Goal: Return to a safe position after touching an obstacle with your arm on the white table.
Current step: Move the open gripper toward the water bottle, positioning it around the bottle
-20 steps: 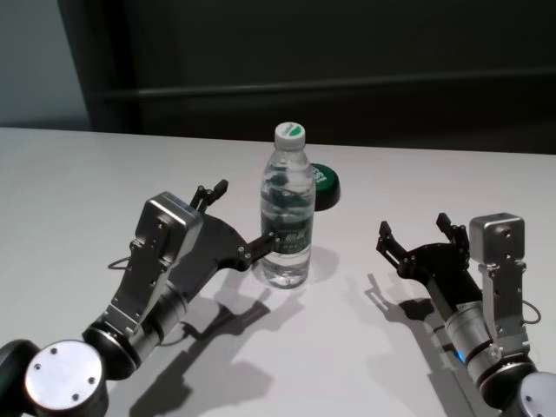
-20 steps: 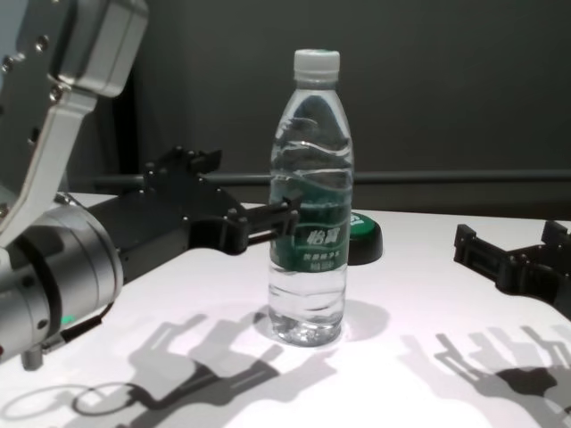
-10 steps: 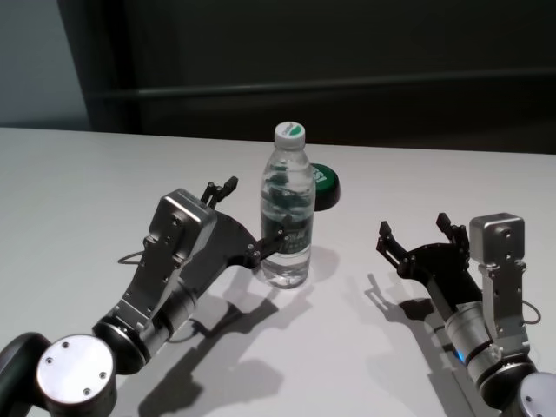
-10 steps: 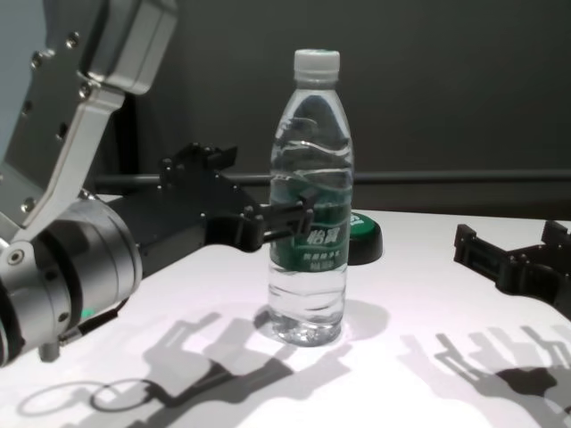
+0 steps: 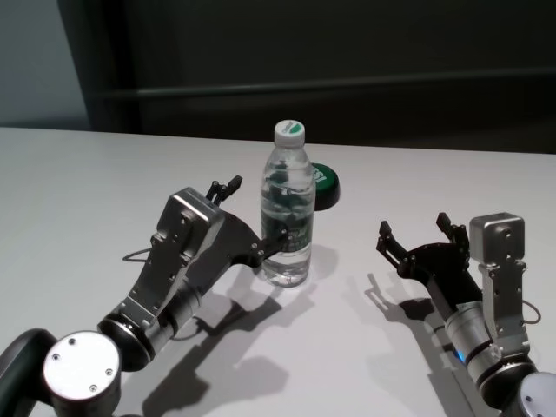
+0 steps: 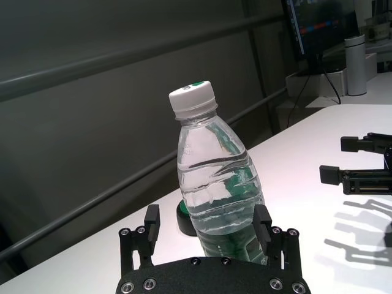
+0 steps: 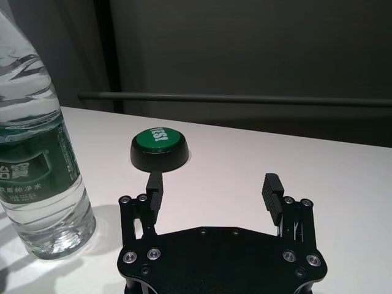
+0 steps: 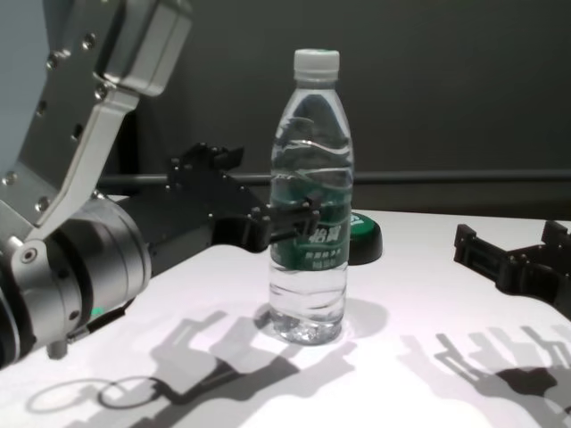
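Where head view looks down, left gripper reaches in from near-left corner of white table, fingers spread, straddling bottle standing upright mid-table. Right gripper low toward near-right edge, fingers spread, empty.

Chest view: clear ribbed plastic bottle, white screw cap, green label; one black finger across label.

Left wrist view: bottle between parted fingers.

Right wrist view: low round black-and-green disc beyond parted fingers.

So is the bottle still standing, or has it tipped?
Upright: the bottle stands on its base on the white table, cap on top, left gripper open around it.
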